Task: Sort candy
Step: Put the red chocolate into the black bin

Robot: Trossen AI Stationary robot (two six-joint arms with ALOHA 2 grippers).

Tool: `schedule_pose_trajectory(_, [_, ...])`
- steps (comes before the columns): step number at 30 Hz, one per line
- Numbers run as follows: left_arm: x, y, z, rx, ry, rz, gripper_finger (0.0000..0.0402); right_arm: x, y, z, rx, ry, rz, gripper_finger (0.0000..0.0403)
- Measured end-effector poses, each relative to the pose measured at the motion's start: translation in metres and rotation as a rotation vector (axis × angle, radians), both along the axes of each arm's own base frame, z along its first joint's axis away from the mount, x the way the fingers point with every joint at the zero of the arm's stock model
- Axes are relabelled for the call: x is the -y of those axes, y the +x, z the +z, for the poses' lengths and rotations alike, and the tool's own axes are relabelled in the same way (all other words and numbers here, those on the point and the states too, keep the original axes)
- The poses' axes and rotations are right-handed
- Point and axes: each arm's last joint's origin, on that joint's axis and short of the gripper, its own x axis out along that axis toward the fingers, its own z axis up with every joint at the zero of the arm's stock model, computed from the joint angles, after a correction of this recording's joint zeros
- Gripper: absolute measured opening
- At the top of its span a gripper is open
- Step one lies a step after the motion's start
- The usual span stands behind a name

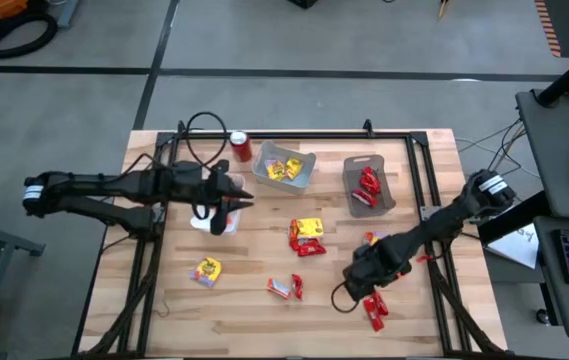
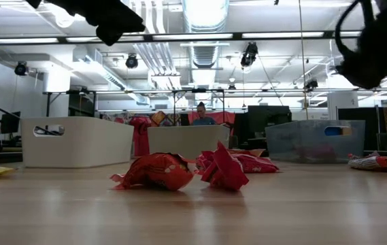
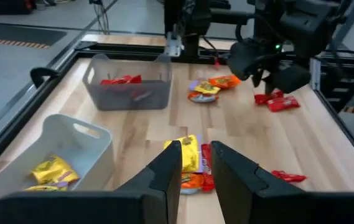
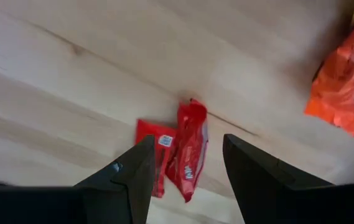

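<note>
I've got the right gripper [image 4: 183,165] hanging fingers-apart over two red candy packs [image 4: 178,155], and the left gripper [image 3: 195,163] empty, fingers slightly apart, near the white bin [image 3: 71,149].

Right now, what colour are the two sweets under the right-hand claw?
Red wrappers, seen best in the right wrist view, lying below the open right gripper.

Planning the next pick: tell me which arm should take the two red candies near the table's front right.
Right. The right gripper hangs open directly above the two red candies, jaws either side of them. The left gripper is far across the table near the white bin.
</note>
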Motion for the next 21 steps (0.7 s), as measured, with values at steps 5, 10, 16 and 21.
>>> schedule_pose_trajectory(5, [0.001,0.001,-0.001,-0.005,0.000,-0.005,0.0071,-0.008,0.004,-0.023,-0.064,-0.034,0.010,0.0177])
schedule_pose_trajectory(10, [0.000,0.006,-0.004,-0.010,0.005,0.010,0.0071,-0.011,0.008,-0.037,-0.071,-0.035,0.053,0.0165])
schedule_pose_trajectory(16, [0.000,0.013,-0.010,-0.036,-0.003,0.013,0.0071,-0.011,0.009,-0.040,-0.076,-0.035,0.060,0.0090])
schedule_pose_trajectory(21, [0.000,0.017,-0.014,-0.056,-0.007,0.015,0.0071,-0.010,0.008,-0.032,-0.050,-0.039,0.056,0.0027])
